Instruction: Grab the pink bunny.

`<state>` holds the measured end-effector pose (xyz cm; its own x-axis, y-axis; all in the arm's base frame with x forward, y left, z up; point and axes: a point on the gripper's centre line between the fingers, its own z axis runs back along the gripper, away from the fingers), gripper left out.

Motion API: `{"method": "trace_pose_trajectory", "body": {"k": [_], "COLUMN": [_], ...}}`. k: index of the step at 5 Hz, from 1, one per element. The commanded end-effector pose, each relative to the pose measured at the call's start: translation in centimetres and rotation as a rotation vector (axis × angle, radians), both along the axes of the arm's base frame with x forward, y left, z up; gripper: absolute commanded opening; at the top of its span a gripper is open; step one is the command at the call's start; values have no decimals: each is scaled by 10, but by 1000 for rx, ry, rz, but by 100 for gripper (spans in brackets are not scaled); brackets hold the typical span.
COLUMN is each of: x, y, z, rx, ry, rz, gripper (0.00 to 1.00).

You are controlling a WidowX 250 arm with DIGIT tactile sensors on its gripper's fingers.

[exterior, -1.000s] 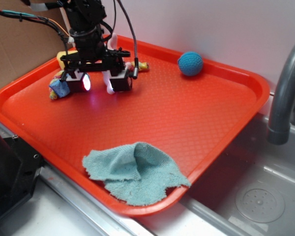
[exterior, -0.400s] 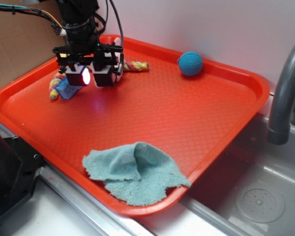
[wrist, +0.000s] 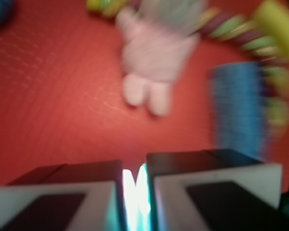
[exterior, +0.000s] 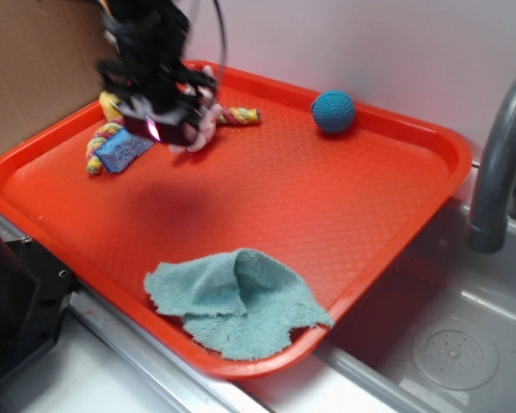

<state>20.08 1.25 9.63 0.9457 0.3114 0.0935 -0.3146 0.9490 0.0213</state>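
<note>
The pink bunny (wrist: 156, 53) is a pale fuzzy plush lying on the red tray (exterior: 327, 198), against the braided rope (exterior: 238, 115). In the exterior view the pink bunny (exterior: 201, 131) peeks out just right of my gripper (exterior: 165, 127), near the tray's back left corner. In the wrist view my gripper (wrist: 134, 168) has its jaws nearly together with only a lit slit and nothing between them. The bunny lies ahead of the fingertips, apart from them. Both views are blurred by motion.
A blue sponge piece (exterior: 122, 151) lies left of the gripper beside the rope's other end (exterior: 99, 144). A blue ball (exterior: 333, 112) sits at the tray's back edge. A teal cloth (exterior: 232, 297) covers the front edge. A grey faucet (exterior: 499, 163) and sink are at right.
The jaws went from wide open around the bunny to shut. The gripper lifted and shifted back-left, and the bunny now lies free on the tray beside it.
</note>
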Motion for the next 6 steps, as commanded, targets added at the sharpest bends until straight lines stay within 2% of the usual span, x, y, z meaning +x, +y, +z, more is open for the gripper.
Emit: {"method": "trace_pose_trajectory", "body": {"k": [1, 2, 3, 5, 6], "x": [-31, -38, -38, -38, -3], "y": [0, -2, -2, -2, 14], "z": [83, 91, 91, 91, 72], "rx": [20, 18, 18, 18, 70], "ry": [14, 38, 38, 38, -49], "rz": [-99, -109, -109, -109, 124], "gripper": [0, 21, 100, 100, 100]}}
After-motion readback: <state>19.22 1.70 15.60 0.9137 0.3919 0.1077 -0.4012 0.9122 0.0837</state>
